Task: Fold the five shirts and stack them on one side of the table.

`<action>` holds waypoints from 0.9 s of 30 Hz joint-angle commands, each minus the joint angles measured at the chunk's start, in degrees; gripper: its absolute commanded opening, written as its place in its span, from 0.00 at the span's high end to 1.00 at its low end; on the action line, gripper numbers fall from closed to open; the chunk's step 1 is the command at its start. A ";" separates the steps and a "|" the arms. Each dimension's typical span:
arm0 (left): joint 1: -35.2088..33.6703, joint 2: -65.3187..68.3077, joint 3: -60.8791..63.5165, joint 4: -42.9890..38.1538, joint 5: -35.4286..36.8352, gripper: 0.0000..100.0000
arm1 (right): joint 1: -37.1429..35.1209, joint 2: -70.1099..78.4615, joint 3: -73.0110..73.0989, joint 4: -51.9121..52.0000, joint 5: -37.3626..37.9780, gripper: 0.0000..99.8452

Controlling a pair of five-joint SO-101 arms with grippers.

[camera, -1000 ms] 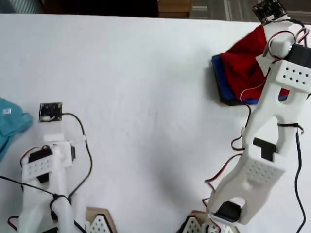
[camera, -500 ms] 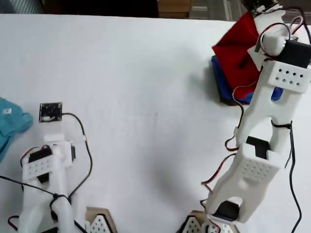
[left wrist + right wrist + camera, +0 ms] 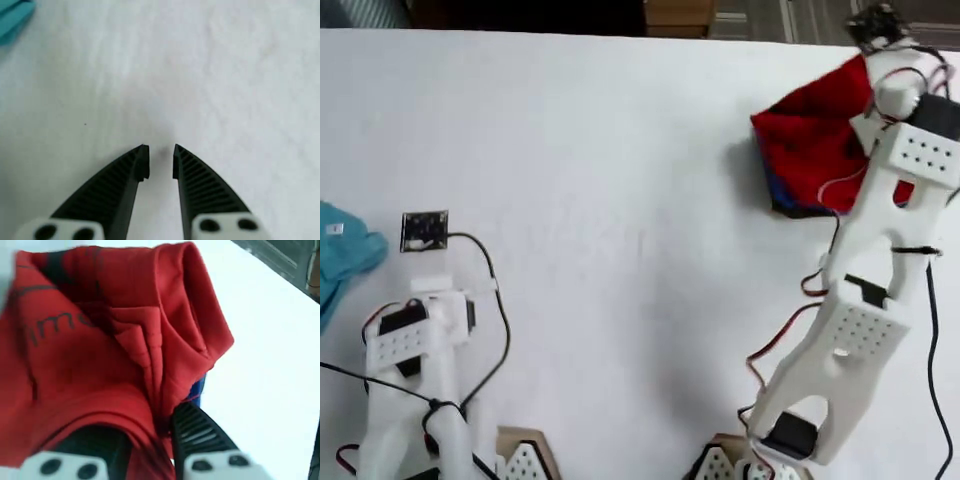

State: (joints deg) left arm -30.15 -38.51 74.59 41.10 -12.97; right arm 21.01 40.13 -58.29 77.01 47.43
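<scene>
My right pincer [image 3: 152, 427] grips a fold of the red shirt [image 3: 90, 360] | blue shirt [image 3: 198, 389] just beneath | my left pincer [image 3: 159, 161] narrowly parted over white table [image 3: 225, 75]

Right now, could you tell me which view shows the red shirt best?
The right wrist view: red shirt close up, folds clear, in the right hand. The high view shows it partly behind that arm.

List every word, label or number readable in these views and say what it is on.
On the red shirt: dark lettering, partly hidden by folds and blurred; no whole word reads.
On the teal shirt: a small white tag, too small to read.
No other text.
</scene>
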 commanded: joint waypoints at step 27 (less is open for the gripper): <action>0.00 -1.14 -0.22 -0.97 -0.09 0.89 | 8.13 8.22 -16.70 -4.79 -10.99 0.78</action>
State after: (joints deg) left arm -30.15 -38.51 74.59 40.92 -12.97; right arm 28.66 48.66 -72.00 72.18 37.32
